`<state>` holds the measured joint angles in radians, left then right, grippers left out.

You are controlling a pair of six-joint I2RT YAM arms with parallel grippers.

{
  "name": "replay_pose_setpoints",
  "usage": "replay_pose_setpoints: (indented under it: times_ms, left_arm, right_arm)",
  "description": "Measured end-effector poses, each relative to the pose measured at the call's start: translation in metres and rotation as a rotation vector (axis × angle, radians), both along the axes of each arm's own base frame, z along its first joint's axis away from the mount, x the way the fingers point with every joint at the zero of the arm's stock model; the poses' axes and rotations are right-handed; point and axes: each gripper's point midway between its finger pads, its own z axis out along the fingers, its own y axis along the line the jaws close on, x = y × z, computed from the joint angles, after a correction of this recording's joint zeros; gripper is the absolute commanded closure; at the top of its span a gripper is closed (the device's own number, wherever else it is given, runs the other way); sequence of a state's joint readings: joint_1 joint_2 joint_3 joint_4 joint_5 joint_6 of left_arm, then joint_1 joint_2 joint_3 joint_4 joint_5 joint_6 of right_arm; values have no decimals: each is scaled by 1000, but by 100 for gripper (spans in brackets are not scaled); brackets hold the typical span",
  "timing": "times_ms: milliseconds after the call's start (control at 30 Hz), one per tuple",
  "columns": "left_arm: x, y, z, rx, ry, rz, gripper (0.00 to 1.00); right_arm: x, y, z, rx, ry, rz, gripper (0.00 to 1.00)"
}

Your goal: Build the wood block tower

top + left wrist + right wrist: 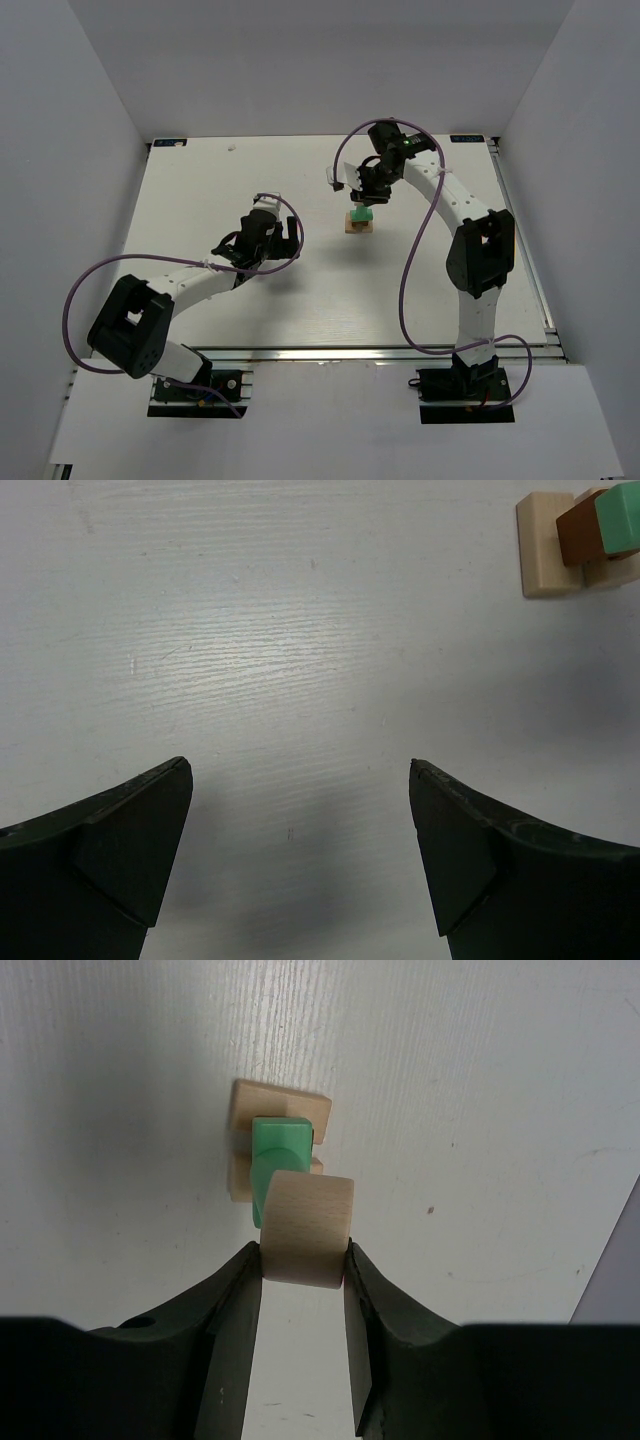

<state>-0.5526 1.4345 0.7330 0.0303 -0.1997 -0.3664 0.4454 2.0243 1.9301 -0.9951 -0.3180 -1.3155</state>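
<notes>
The wood block tower (pixel 359 221) stands mid-table: pale tan blocks at the base, a mint green block (pixel 281 1146) on top. In the left wrist view a dark brown block (pixel 578 530) sits under the green one (pixel 622 520) on the tan base (pixel 546 550). My right gripper (pixel 303 1260) is shut on a pale tan rounded block (pixel 306 1228) and holds it just above the green block. It shows over the tower in the top view (pixel 364 192). My left gripper (pixel 300 780) is open and empty, left of the tower (pixel 278 228).
White walls enclose the white table (pixel 250 180) on the left, right and back. A metal rail runs along the near edge (pixel 350 355). Purple cables loop off both arms.
</notes>
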Motion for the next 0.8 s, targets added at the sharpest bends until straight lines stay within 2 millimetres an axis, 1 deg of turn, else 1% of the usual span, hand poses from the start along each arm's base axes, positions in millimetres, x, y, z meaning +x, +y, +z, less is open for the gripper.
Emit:
replay_pose_setpoints:
  times_ms: [800]
  left_arm:
    - [0, -1, -3, 3, 8, -6, 2]
  right_arm:
    - [0, 0, 0, 0, 1, -3, 78]
